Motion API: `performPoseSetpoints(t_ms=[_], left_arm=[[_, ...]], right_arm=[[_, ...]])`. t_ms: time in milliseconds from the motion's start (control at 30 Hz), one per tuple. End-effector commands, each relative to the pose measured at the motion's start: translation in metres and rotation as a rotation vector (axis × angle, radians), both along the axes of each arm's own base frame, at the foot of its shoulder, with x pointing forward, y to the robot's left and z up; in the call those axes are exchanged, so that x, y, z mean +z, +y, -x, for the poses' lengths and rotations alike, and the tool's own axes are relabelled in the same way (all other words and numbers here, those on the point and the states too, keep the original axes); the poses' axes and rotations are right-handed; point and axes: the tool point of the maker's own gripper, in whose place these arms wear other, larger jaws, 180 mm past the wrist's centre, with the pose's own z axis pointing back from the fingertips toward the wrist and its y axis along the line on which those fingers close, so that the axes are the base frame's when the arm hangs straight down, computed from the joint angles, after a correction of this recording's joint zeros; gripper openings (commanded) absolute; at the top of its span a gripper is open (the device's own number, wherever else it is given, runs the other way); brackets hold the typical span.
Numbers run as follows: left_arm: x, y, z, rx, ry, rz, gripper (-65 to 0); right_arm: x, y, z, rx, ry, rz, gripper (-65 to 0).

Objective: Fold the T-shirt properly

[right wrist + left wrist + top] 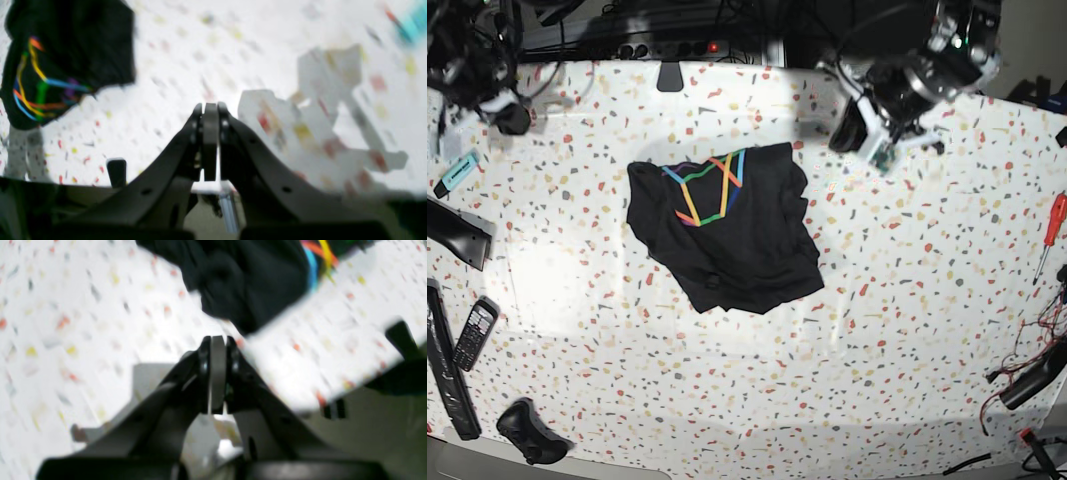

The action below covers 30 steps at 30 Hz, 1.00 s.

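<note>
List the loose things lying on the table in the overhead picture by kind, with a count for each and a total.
T-shirt: 1
Screwdriver, red handle: 1
Phone handset: 1
Teal marker: 1
Black mouse: 1
Other black things near the edges: at least 3
Total: at least 8

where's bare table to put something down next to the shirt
Widest free patch: between the T-shirt and the red screwdriver at the table's edge. Another runs below the shirt toward the near edge. Crowded: the strip beside the phone and black mouse.
</note>
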Motion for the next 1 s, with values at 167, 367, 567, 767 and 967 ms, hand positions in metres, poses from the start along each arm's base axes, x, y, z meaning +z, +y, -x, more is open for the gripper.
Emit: performPoseSetpoints(t_ms=[167,367,567,767,967], left_arm=[[-0.018,0.029,0.054,0.06,0.14,-0.056,-65.0],[-0.052,0.049,0.114,0.098,0.331,-0.1,-65.0],[-0.124,0.07,0.171,0.155,0.572,-0.122,-65.0],[-0.194,0.096,0.219,0.247,0.776,-0.143,-65.0],[-0.243,0.1,0.257,0.34,0.962,-0.132,-65.0]], right_arm=[[-0.007,-0.019,0.073,-0.122,0.105,0.007,-65.0],[-0.034,-0.009,0.142,-0.145,0.322,0.012,-65.0],[-0.078,0.03,0.163,-0.071,0.461,-0.116,-65.0],[-0.136,0.067,0.178,0.084,0.589,-0.189,-65.0],[-0.191,0.078,0.191,0.156,0.761,-0.235,-65.0]])
